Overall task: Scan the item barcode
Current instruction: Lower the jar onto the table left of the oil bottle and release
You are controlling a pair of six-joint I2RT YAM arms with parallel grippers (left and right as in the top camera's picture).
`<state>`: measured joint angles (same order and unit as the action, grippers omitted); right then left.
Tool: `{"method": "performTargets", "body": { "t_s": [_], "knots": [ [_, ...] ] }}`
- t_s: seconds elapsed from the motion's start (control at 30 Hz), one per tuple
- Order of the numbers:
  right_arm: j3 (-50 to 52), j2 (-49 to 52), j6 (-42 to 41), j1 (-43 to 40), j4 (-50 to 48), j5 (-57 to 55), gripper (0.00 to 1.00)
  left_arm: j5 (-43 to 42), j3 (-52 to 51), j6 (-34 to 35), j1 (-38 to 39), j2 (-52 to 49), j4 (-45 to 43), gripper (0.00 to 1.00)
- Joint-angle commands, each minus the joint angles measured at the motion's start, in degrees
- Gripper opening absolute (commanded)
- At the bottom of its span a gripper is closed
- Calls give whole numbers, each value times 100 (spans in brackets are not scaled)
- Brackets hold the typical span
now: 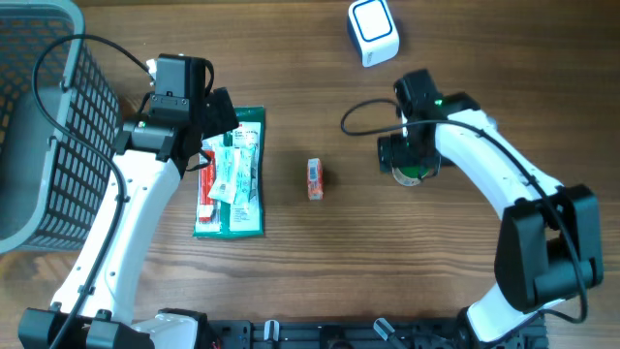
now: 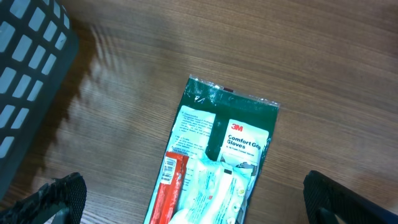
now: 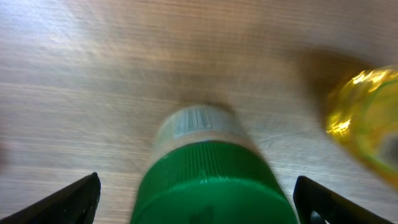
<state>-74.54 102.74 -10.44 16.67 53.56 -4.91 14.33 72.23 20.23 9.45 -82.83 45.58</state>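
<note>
**While the jar (image 3: 205, 180) goes unscanned, nothing is gripped**

Although the right claw (image 3: 198, 202) straddles the green-capped jar, its fingers are spread wide and clear of the cap. The jar stands upright on the tabletop (image 1: 291, 271), barcode showing on its label, well apart from the white scanner (image 1: 373, 32) near the far edge.

Judgement: the scan is not done. Grasp, lift and presentation to the scanner are all left.

The left claw (image 2: 202, 199) is likewise open and empty, hovering over a green glove packet (image 1: 231, 174). A small orange box (image 1: 315, 179) lies between packet and jar, and a basket (image 1: 39, 126) stands at far left. A blurred yellow object (image 3: 367, 121) beside the jar, unidentifiable, may crowd the grasp.
</note>
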Motion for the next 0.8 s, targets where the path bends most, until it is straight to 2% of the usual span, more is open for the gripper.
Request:
{"method": "performTargets", "body": {
  "t_s": [0.0, 0.03, 0.07, 0.1, 0.13, 0.17, 0.2, 0.27, 0.37, 0.57, 0.77],
  "knots": [
    [-831, -422, 144, -2, 52, 278, 100, 52, 20, -9, -26, -4, -9, 100],
    [-863, -439, 140, -2, 33, 776, 99, 55, 20, -9, -24, -4, -9, 100],
    [-848, -417, 122, -2, 31, 1252, 91, 52, 22, -9, -24, -4, -9, 100],
    [-807, -372, 92, 0, 28, 1635, 58, 55, 20, -9, -24, -4, -9, 100],
    [-680, -321, -267, 4, 2, 1751, 36, 55, 20, -9, -26, -4, -9, 100],
    [-520, -284, -476, 7, -44, 1744, 21, 55, 20, -9, -24, -4, -9, 100],
    [-297, -232, -476, 15, -205, 1746, 16, 55, 20, -9, -24, -4, -9, 100],
    [92, -149, -557, 42, -529, 1749, 12, 52, 20, -9, -24, -4, -9, 100],
    [483, -81, -664, 162, -857, 1572, 12, 52, 20, -9, -24, -4, -9, 100],
    [492, -81, -780, 192, -157, -146, 14, 52, 20, -9, -24, -4, -9, 100],
    [492, -81, -791, 190, 87, -713, 15, 52, 20, -9, -24, -4, -9, 100]
  ]
}}
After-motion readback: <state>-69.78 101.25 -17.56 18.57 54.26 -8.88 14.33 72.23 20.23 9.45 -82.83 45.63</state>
